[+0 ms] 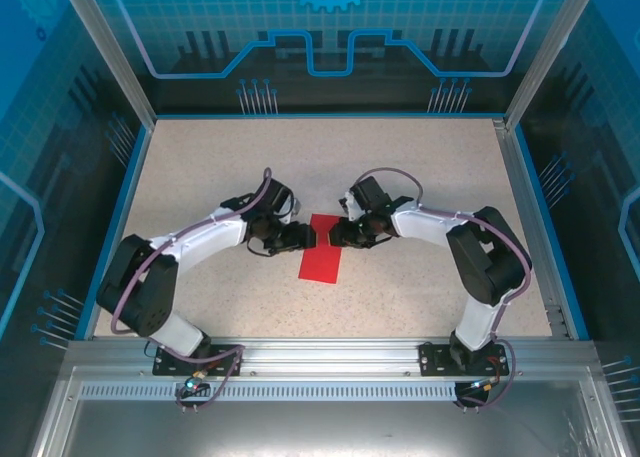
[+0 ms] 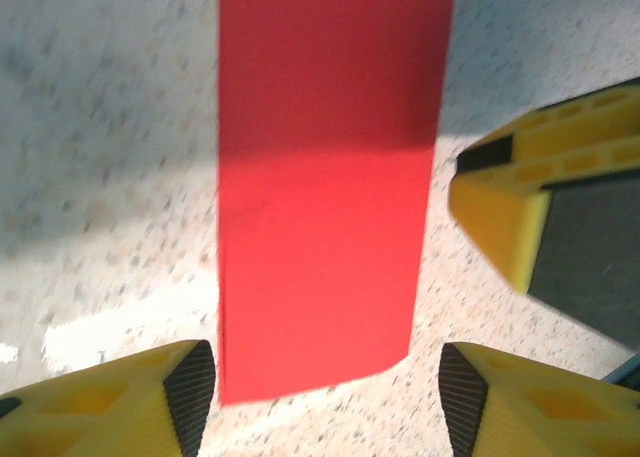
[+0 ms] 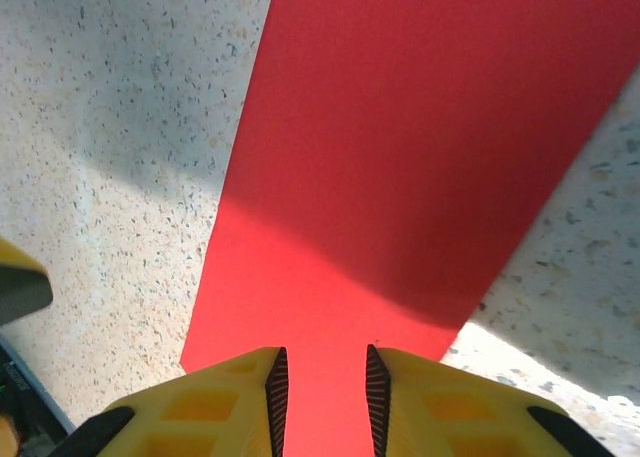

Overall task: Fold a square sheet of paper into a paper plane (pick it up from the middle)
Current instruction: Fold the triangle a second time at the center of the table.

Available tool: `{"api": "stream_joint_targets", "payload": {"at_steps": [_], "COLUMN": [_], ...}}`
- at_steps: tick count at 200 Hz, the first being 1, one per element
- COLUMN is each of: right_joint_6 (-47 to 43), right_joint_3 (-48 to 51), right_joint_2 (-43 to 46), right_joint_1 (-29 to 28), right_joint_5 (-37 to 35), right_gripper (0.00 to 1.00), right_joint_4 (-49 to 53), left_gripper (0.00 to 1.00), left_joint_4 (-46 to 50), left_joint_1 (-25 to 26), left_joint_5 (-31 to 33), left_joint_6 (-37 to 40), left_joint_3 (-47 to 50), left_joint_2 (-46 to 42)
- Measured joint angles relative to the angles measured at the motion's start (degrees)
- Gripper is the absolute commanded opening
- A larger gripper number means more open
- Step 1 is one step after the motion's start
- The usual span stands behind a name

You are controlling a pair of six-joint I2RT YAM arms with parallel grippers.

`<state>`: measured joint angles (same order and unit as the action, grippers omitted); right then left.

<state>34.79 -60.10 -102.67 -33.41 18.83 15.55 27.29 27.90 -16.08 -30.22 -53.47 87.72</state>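
The square sheet of paper is bright red and folded into a narrow rectangle, lying flat on the speckled table. My left gripper sits at the sheet's far left edge and my right gripper at its far right edge, tips nearly facing each other. In the left wrist view the paper ends just ahead of my open left gripper, whose jaws stand wider than the strip. In the right wrist view my right gripper hovers over the paper with a narrow gap between the pads and nothing pinched.
The speckled table has blue rails along its left and right sides and a metal frame at the near edge. A yellow finger of the right gripper reaches into the left wrist view, close beside the paper.
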Motion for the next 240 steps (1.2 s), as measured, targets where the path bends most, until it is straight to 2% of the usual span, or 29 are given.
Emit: {"api": "stream_joint_targets", "payload": {"at_steps": [33,69,134,210,240], "right_joint_6": [0.1,0.4,2.4,4.0,5.1], "right_joint_3": [-0.2,0.2,1.3,2.1,2.9], "right_joint_2": [-0.5,-0.4,0.5,1.9,2.0], "right_joint_1": [-2.3,-5.0,-9.3,-10.6,-11.0], "right_joint_5": [-3.1,-5.4,-10.0,-12.9,-13.5], "right_gripper": [0.31,0.32,0.32,0.34,0.40], "right_joint_4": [1.7,2.3,5.7,6.4,5.6], "left_gripper": [0.67,0.66,0.66,0.66,0.66], "left_joint_4": [-0.2,-2.7,-7.7,-9.4,-8.5], "left_joint_1": [0.0,0.2,0.4,0.3,-0.3], "left_joint_5": [0.0,0.0,-1.5,-1.7,-1.7], "left_joint_6": [-5.7,-10.4,-13.4,-13.3,-12.7], "left_joint_3": [9.1,14.2,17.2,17.2,15.2], "left_joint_2": [-6.0,-10.9,-11.2,-10.4,-9.9]}}
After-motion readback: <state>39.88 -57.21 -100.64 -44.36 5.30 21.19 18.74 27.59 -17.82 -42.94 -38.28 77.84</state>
